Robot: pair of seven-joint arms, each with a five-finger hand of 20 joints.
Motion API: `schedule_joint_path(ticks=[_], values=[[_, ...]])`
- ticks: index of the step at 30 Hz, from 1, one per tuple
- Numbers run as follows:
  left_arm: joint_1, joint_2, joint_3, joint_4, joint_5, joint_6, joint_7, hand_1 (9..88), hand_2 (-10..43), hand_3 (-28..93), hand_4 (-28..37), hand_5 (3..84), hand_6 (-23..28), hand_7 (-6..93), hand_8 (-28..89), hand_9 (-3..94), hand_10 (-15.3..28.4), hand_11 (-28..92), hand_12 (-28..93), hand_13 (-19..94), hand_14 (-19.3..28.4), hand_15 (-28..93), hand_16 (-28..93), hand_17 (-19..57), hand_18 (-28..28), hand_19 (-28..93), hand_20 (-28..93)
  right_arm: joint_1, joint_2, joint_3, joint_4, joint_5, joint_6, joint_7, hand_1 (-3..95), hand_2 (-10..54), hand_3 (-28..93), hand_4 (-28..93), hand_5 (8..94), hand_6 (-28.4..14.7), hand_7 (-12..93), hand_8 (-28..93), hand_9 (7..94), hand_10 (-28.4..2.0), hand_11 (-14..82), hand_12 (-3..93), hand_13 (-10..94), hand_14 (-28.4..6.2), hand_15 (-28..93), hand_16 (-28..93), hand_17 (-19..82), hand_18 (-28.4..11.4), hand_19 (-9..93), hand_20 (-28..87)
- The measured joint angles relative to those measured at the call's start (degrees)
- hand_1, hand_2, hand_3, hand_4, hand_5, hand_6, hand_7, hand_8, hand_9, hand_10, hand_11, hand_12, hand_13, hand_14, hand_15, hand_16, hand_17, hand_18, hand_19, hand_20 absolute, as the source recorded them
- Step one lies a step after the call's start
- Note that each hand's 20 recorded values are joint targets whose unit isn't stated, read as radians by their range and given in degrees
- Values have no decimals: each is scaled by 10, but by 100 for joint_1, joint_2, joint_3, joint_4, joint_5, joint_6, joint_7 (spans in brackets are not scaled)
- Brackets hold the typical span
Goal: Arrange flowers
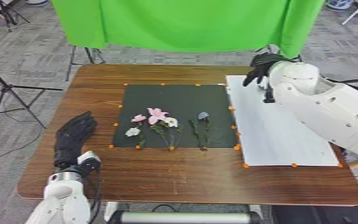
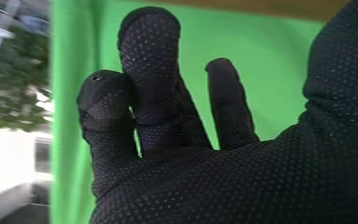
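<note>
Head view: flowers point(image 1: 156, 114) lie left of the right fingers point(image 1: 253, 78), well apart.

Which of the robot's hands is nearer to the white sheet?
Right. The right hand is at the far end of the white sheet; the left hand is to the left of the dark mat.

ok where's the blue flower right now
In the head view, the blue flower lies on the right part of the dark mat, right of a white flower and left of the white sheet.
</note>
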Motion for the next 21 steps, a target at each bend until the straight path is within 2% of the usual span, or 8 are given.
schedule_joint_path(ticks=[4, 11, 17, 19, 21], values=[[-1, 18, 18, -1, 0, 2, 3, 417, 101, 705, -167, 518, 13, 223, -22, 464, 119, 249, 108, 396, 144, 246, -28, 145, 124, 162, 233, -311, 2, 175, 231, 28, 321, 67, 262, -95, 677, -161, 426, -3, 94, -62, 473, -183, 61, 176, 744, -109, 646, 240, 482, -209, 900, 459], [-35, 39, 79, 2, 3, -5, -6, 418, 104, 703, -168, 520, 13, 226, -15, 466, 119, 255, 111, 399, 144, 247, -28, 145, 123, 162, 234, -749, -25, 193, 457, 12, 1255, 83, 320, -95, 689, -165, 472, 1, 123, -76, 552, -165, 84, 176, 785, -87, 647, 239, 515, -193, 925, 439], [-57, 53, 117, 2, 3, -1, -3, 417, 105, 703, -168, 521, 13, 223, -12, 466, 119, 258, 112, 400, 144, 247, -28, 146, 123, 163, 234, -910, -84, 121, 649, -26, 1551, 70, 396, -94, 698, -185, 547, 6, 155, -98, 626, -138, 118, 166, 818, -71, 637, 243, 542, -181, 932, 433], [-70, 85, 165, -6, 1, 33, 12, 417, 106, 702, -168, 521, 13, 223, -13, 467, 120, 258, 112, 400, 144, 247, -29, 146, 124, 163, 234, -922, -84, 48, 667, -53, 1708, 63, 437, -78, 692, -194, 598, 9, 171, -104, 668, -130, 130, 160, 834, -64, 630, 245, 556, -175, 932, 433], [-78, 121, 229, -34, -2, 84, 28, 417, 106, 703, -169, 522, 14, 222, -13, 467, 120, 257, 111, 400, 144, 247, -29, 146, 124, 163, 234, -933, -88, -11, 687, -86, 1886, 50, 474, -68, 674, -215, 627, 4, 176, -41, 702, -128, 140, 159, 847, -59, 622, 254, 567, -171, 932, 433]])
